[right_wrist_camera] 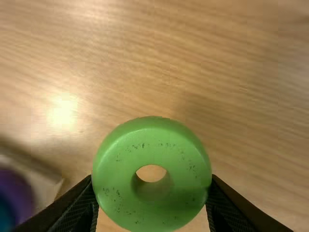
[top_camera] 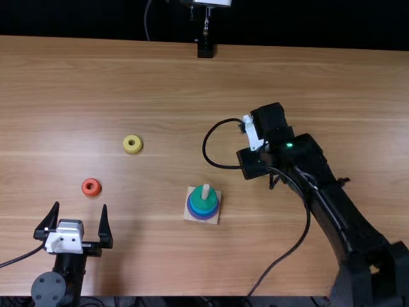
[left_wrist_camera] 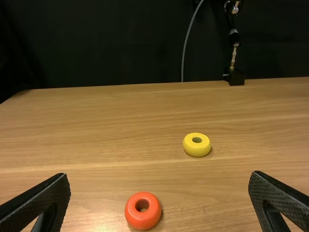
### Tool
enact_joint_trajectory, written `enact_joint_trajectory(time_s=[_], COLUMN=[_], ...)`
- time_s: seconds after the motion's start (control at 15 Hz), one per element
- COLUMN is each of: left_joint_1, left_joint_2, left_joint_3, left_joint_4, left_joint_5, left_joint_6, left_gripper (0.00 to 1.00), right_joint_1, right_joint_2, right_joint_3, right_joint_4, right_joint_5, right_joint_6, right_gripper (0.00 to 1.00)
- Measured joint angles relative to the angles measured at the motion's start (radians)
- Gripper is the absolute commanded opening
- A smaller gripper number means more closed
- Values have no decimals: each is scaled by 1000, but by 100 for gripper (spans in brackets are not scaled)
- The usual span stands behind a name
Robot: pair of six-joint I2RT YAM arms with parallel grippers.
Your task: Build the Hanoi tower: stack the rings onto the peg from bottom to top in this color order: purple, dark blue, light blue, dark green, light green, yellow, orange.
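The right hand (top_camera: 253, 134), right of and farther back than the peg (top_camera: 206, 190), pinches the light green ring (right_wrist_camera: 151, 208). The peg carries the purple (top_camera: 202, 218), dark blue (top_camera: 203, 215), light blue (top_camera: 203, 211) and dark green (top_camera: 199, 201) rings. The left hand (top_camera: 80, 204), left of the peg, is spread. The orange ring (top_camera: 96, 189) and yellow ring (top_camera: 132, 149) also lie left.

Bright, fairly even light covers the counter (top_camera: 319, 83), dropping to near-black at the backdrop (top_camera: 89, 19) past its far edge. A soft shadow lies toward the near edge; in the right wrist view, whitish glare and faint shadow mark the wood around the green ring (right_wrist_camera: 113, 179).
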Motion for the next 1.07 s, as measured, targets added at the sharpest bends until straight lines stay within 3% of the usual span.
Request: enact_joint_trajectory(time_s=[0.33, 1.07], left_joint_1=[0, 0], left_joint_2=[0, 0], left_joint_3=[0, 0], left_joint_4=[0, 0], left_joint_5=[0, 0], left_joint_6=[0, 0], left_gripper=[100, 100], right_joint_1=[27, 233], right_joint_2=[-129, -265], right_joint_3=[11, 21], right_joint_4=[-81, -112], right_joint_5=[-3, -24], right_joint_6=[-1, 0], right_gripper=[0, 0])
